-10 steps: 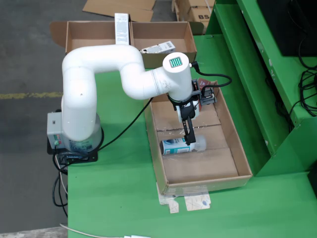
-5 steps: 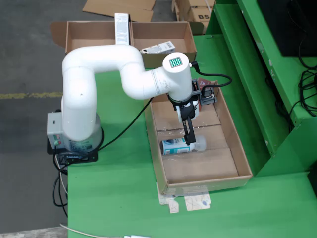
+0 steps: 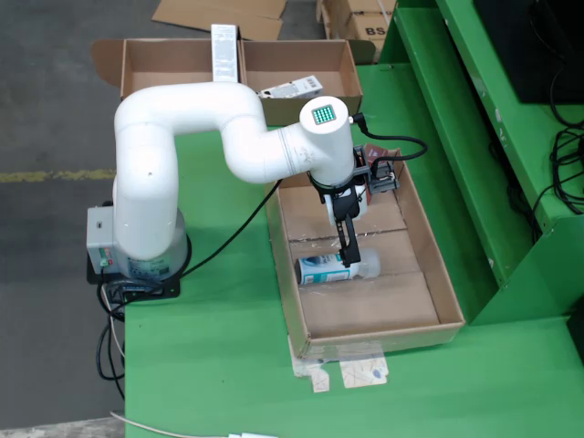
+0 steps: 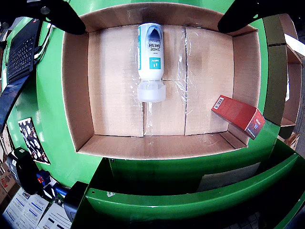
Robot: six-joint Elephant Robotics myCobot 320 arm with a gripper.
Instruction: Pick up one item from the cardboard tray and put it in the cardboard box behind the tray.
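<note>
A white shoe-freshener bottle [image 3: 336, 268] with blue print lies on its side on the floor of the cardboard tray [image 3: 365, 306]. In the wrist view the bottle [image 4: 151, 57] lies top centre with its cap pointing down the frame. My gripper [image 3: 350, 258] hangs just above the bottle. It is open and empty, with one black finger [image 4: 57, 16] on each side of the bottle [image 4: 151, 26]. A red carton [image 4: 238, 114] leans against the tray's back wall. The cardboard box [image 3: 151, 66] stands behind the tray.
The box holds a white carton [image 3: 290, 89] and a tall white piece [image 3: 224, 50] near its middle. The arm's base [image 3: 137, 260] stands left of the tray. A raised green ledge [image 3: 474, 137] runs along the right. Tape [image 3: 351, 370] lies in front of the tray.
</note>
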